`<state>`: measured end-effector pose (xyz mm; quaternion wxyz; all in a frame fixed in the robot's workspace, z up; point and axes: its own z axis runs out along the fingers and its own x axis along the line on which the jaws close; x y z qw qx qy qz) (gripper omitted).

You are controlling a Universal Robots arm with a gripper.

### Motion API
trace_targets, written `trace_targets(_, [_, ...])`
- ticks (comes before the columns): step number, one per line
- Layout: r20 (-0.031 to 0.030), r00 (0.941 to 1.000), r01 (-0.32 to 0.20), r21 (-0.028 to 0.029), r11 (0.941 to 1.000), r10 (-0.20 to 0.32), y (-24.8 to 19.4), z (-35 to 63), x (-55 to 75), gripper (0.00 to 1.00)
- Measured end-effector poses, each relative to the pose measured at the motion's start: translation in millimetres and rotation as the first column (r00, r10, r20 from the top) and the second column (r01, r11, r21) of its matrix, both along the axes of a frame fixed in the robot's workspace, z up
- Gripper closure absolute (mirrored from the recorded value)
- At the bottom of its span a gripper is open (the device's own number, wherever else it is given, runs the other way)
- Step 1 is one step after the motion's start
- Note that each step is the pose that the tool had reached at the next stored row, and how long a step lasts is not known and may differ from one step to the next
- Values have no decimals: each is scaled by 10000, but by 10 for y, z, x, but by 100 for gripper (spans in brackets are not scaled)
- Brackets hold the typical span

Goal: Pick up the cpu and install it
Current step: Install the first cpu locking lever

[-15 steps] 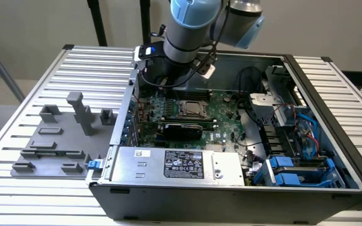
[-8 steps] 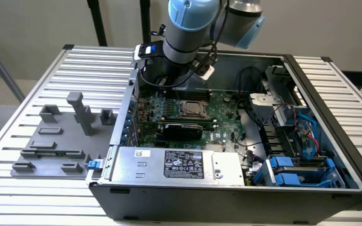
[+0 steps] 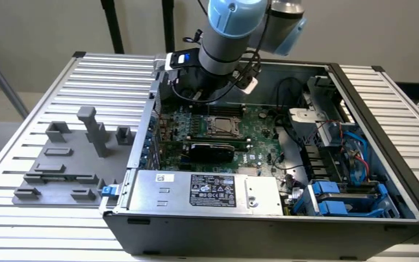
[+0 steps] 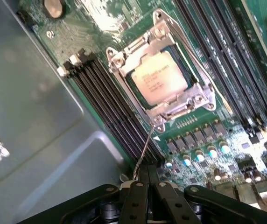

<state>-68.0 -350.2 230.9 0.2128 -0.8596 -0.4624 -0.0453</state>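
Observation:
The cpu (image 4: pixel 159 77), a silvery square chip with printed text, lies inside the motherboard socket (image 4: pixel 196 100), framed by the socket's metal bracket. In the exterior view the cpu (image 3: pixel 222 125) shows in the socket on the green motherboard inside the open computer case. My gripper (image 4: pixel 147 173) is shut, its black fingers pressed together, a short way off the socket's corner. A thin wire lever (image 4: pixel 145 147) runs from that corner to just beside my fingertips. I see nothing between the fingers. The arm (image 3: pixel 220 49) hangs over the case's back left part.
Black memory slots (image 4: pixel 108 107) run beside the socket. The grey case wall (image 4: pixel 40 116) stands close by. A silver power supply (image 3: pixel 209 191) sits at the case front, blue drive cages (image 3: pixel 340 199) at the exterior view's right. Grey fixture blocks (image 3: pixel 64 164) stand outside on the ribbed table.

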Motion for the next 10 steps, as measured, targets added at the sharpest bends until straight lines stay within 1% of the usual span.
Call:
trace_targets(3, [0, 10000, 1, 1, 10000, -1, -9, -10, 115, 88])
trace_targets(7, [3, 10000, 12, -2, 10000, -12, -20, -37, 129, 88])
trace_targets(8, [4, 10000, 15, -38, 10000, -15, -20, -48, 129, 88])
trace_targets(10, [5, 10000, 14, -135, 9999, -14, -20, -71, 130, 88])
